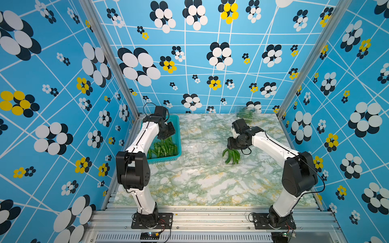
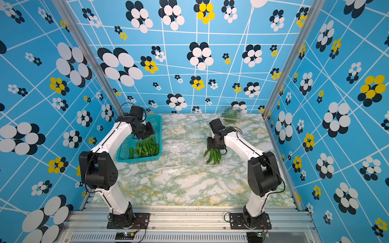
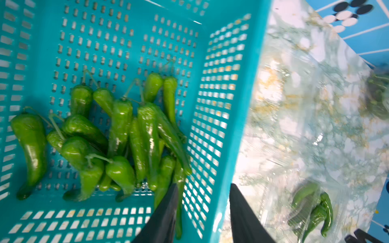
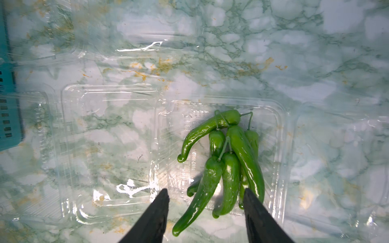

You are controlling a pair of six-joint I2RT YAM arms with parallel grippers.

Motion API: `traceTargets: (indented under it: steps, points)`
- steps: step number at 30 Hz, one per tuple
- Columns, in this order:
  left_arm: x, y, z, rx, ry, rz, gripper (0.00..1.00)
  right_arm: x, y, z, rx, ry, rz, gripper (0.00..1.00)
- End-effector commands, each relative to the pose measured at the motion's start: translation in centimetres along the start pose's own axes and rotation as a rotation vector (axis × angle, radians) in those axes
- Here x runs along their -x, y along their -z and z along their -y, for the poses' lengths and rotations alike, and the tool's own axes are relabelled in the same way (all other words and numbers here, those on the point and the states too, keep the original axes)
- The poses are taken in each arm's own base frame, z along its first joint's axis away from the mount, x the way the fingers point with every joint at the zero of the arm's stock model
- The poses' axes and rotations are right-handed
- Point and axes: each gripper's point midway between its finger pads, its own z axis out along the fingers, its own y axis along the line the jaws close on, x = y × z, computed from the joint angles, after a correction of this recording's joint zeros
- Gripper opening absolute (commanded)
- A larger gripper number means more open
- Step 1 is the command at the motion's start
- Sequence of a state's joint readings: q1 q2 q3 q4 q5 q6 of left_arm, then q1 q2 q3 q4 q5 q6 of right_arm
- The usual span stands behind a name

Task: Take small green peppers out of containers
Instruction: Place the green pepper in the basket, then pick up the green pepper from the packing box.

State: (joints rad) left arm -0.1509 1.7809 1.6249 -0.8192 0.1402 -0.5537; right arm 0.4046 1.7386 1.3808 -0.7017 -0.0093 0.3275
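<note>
Roughly 2 of 4 boxes emptied; 2 left, judging by the layout.

Pile of peppers (image 1: pixel 163 148) in the teal basket (image 1: pixel 166 160) at 9 o'clock on the table (image 1: pixel 200 185), left fingers (image 3: pixel 166 212) parted above its wall, holding nothing. Two empty boxes lying open just beside the basket, towards the middle. At 3 o'clock, open box (image 4: pixel 271 130) with a bunch of peppers (image 4: pixel 230 168) inside, right fingers (image 4: pixel 155 216) spread wide just over the pepper tips, gripping nothing. At 1 o'clock, closed box (image 1: pixel 245 112) with green showing inside, untouched by either arm: likely the last job.
</note>
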Motion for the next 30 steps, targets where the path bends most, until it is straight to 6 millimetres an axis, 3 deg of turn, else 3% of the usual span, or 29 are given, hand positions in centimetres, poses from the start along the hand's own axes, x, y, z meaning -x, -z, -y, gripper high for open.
traceTargets:
  steps: [1, 7, 12, 16, 21, 30]
  points:
    - [-3.7, 1.9, 5.9, -0.054, -0.120, -0.014, 0.48, 0.0, 1.8, 2.3, -0.006, -0.083, 0.029, 0.58]
    - [-11.6, -0.6, 15.0, -0.179, -0.270, -0.128, 0.49, -1.0, 2.5, 6.1, -0.027, -0.171, 0.027, 0.58]
    - [-16.5, -3.9, 20.1, -0.202, -0.369, -0.211, 0.50, -1.8, 2.8, 8.2, -0.040, -0.223, 0.028, 0.59]
    - [-18.8, -5.8, 22.9, -0.208, -0.430, -0.248, 0.50, -2.4, 2.6, 9.3, -0.038, -0.260, 0.020, 0.59]
    - [-19.9, -7.7, 23.7, -0.176, -0.462, -0.276, 0.49, -2.9, 2.3, 9.6, -0.034, -0.269, 0.009, 0.59]
    - [-21.0, -10.4, 22.6, -0.124, -0.477, -0.315, 0.49, -3.4, 1.9, 10.0, -0.036, -0.271, -0.001, 0.59]
